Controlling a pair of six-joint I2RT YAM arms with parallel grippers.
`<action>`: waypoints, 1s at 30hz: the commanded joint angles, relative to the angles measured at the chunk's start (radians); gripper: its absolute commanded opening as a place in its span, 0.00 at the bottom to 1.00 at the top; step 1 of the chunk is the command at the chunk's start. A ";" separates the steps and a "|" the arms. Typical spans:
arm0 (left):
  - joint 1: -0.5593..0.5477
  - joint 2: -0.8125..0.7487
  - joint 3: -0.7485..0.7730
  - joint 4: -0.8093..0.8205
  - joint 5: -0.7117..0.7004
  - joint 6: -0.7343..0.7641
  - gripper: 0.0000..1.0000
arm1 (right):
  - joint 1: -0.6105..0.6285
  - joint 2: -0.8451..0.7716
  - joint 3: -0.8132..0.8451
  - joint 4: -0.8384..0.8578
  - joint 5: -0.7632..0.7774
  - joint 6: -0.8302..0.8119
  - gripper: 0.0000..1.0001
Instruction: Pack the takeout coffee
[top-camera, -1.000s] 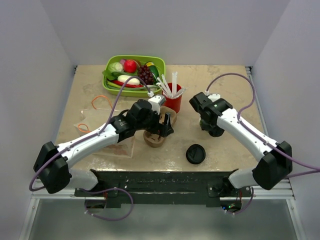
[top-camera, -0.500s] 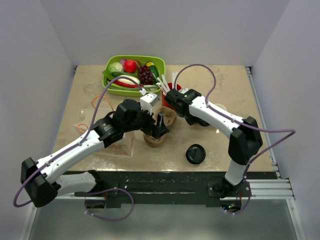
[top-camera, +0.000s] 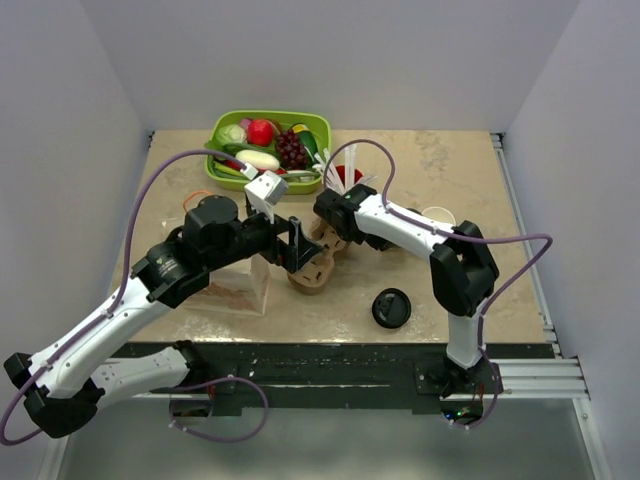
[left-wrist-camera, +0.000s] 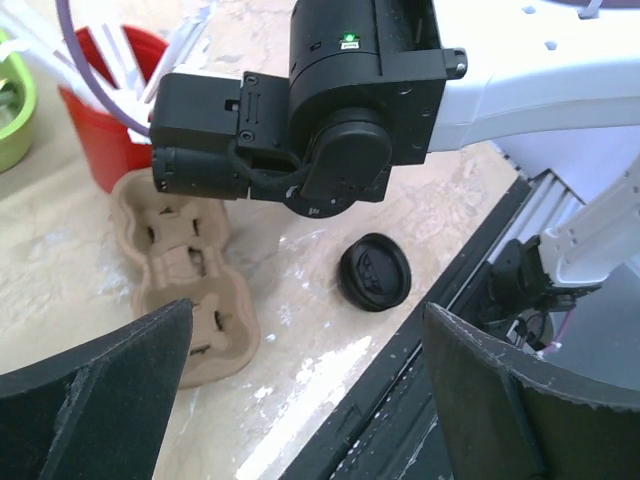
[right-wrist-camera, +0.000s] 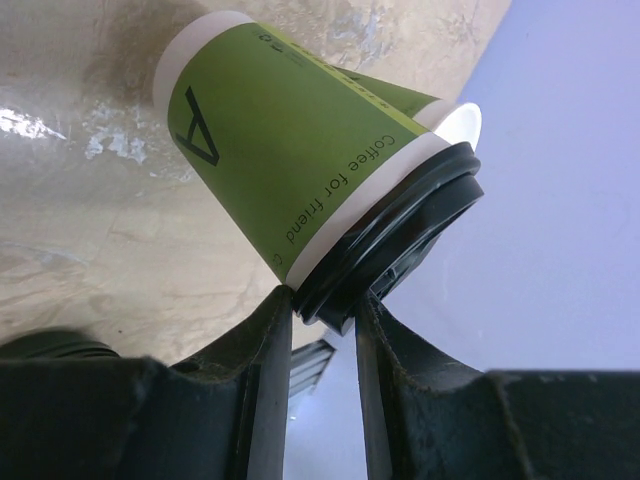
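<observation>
In the right wrist view my right gripper (right-wrist-camera: 322, 300) is shut on the black lid (right-wrist-camera: 400, 240) of the green takeout coffee cup (right-wrist-camera: 270, 150), which stands upright on the table. In the top view the right gripper (top-camera: 332, 222) is just right of the brown cup carrier (top-camera: 315, 268), and the wrist hides the cup. My left gripper (top-camera: 297, 245) is open and empty just left of the carrier. In the left wrist view its fingers (left-wrist-camera: 100, 380) spread wide above the carrier (left-wrist-camera: 185, 275), with the right gripper just beyond.
A loose black lid (top-camera: 391, 308) lies near the front edge, also in the left wrist view (left-wrist-camera: 373, 273). A red cup with white sticks (top-camera: 347, 178) stands behind the carrier. A green tray of toy food (top-camera: 322, 130) is at the back. Another open cup (top-camera: 437, 215) stands right.
The right arm has swung from the right side of the table leftward to beside the carrier. The left arm has risen higher.
</observation>
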 joint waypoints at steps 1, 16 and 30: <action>-0.002 -0.016 0.035 -0.073 -0.067 -0.001 1.00 | 0.005 -0.002 0.027 0.021 0.043 -0.108 0.32; -0.001 -0.002 0.044 -0.082 -0.100 -0.006 1.00 | 0.017 -0.065 0.021 0.110 -0.043 -0.176 0.53; -0.001 0.026 0.043 -0.050 -0.093 -0.015 1.00 | 0.026 -0.391 -0.037 0.373 -0.274 -0.006 0.73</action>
